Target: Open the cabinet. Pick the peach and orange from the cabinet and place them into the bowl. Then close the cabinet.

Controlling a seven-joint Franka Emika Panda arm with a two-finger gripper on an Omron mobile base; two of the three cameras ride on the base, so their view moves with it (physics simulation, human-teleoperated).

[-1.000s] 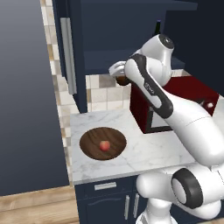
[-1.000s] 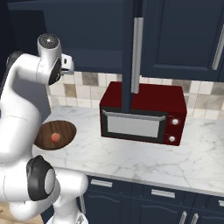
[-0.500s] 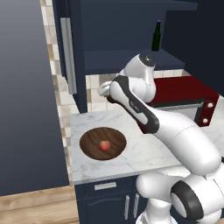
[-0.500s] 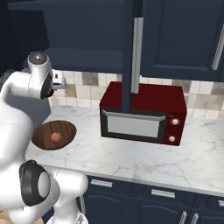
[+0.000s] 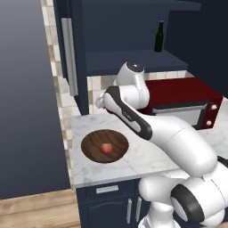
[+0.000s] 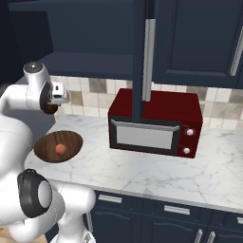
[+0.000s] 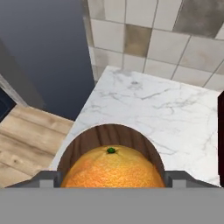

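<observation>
Cabinet (image 5: pixel 116 31) stands open: its left door (image 5: pixel 71 58) is swung outward, and the right door (image 6: pixel 142 57) juts edge-on in front of the red microwave (image 6: pixel 154 124).

A dark green bottle (image 5: pixel 159 37) stands on the cabinet shelf.

Bowl (image 5: pixel 105 145) sits on the white marble counter (image 6: pixel 156 166), near its left end, left of the microwave. The peach (image 5: pixel 106 148) lies inside it, about centre.

Arm is bent over the counter with the tool (image 7: pixel 112 177) held above the bowl's far side, just in front of the tiled backsplash (image 7: pixel 166 39).

Hand view: the orange (image 7: pixel 112 169) sits between the two fingers (image 7: pixel 48 178), jaws wide and clamped on it, green stem end upward. The wooden bowl's rim shows directly beyond the fruit, with marble past it.

The orange is clear of the bowl, held up in the air.
</observation>
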